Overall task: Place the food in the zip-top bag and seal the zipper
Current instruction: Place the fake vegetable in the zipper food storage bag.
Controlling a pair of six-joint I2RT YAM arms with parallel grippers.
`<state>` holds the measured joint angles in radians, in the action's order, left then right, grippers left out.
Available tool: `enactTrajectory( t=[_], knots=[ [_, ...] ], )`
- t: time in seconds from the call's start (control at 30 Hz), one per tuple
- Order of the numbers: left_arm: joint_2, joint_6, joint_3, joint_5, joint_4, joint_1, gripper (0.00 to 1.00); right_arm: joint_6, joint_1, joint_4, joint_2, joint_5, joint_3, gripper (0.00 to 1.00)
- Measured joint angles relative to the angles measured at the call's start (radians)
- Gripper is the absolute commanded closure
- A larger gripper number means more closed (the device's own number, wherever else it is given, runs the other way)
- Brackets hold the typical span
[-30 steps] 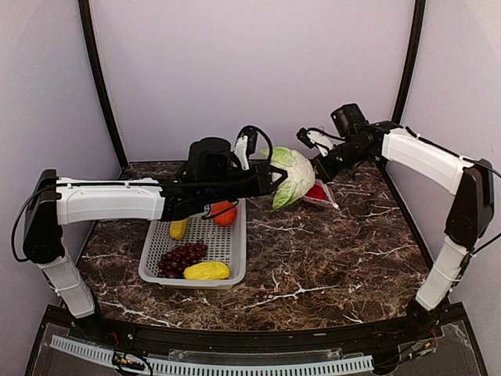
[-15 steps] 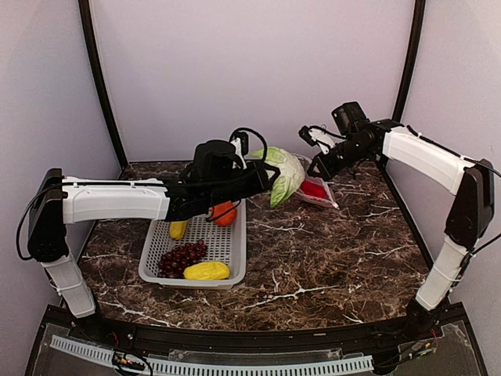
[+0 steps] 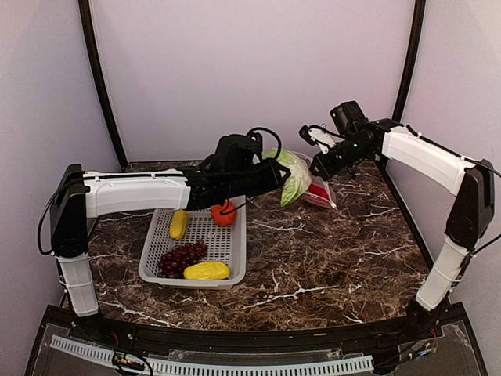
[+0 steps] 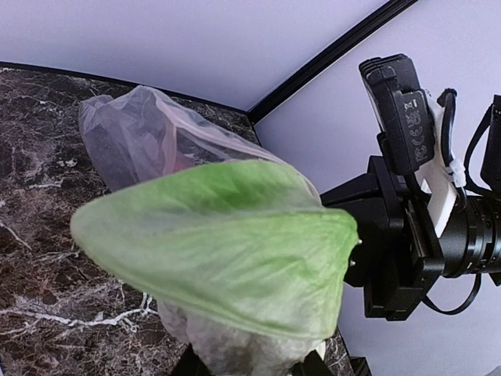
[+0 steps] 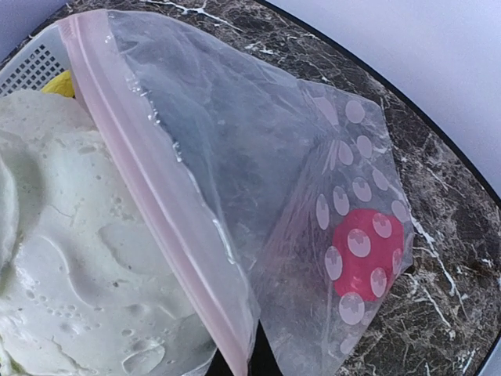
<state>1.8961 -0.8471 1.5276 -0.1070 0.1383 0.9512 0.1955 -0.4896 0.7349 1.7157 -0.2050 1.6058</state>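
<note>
left gripper point(image 3: 277, 177): I see it clamped on the white toy cauliflower with green leaves point(image 3: 291, 174), aloft at the bag's mouth | right gripper point(image 3: 318, 164): pinched closed on the pinkish zipper strip point(image 5: 156, 211) of the clear white-dotted zip-top bag point(image 5: 258, 133) | red pepper point(image 5: 364, 252) inside bag | purple grape bunch point(image 3: 183, 257) in grey mesh basket point(image 3: 225, 244)

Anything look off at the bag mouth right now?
Nothing spilled or damaged. The cauliflower is right at the zipper of the zip-top bag, not clearly inside yet; the red pepper already lies in it.
</note>
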Motion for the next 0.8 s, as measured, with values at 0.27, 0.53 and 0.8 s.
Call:
enactTrajectory(
  t=[0.27,0.53,0.8],
  knots=[
    [0.053,-0.021,0.087,0.029,-0.092,0.000,0.98,-0.013,-0.008,-0.002,-0.021,0.071,0.005,1.00],
    [0.062,-0.027,0.090,0.045,-0.177,0.000,0.98,-0.018,-0.018,-0.008,-0.035,0.032,0.021,1.00],
    [0.081,-0.033,0.111,0.130,-0.103,0.000,0.99,-0.022,-0.018,-0.024,-0.044,-0.015,-0.011,1.00]
  ],
)
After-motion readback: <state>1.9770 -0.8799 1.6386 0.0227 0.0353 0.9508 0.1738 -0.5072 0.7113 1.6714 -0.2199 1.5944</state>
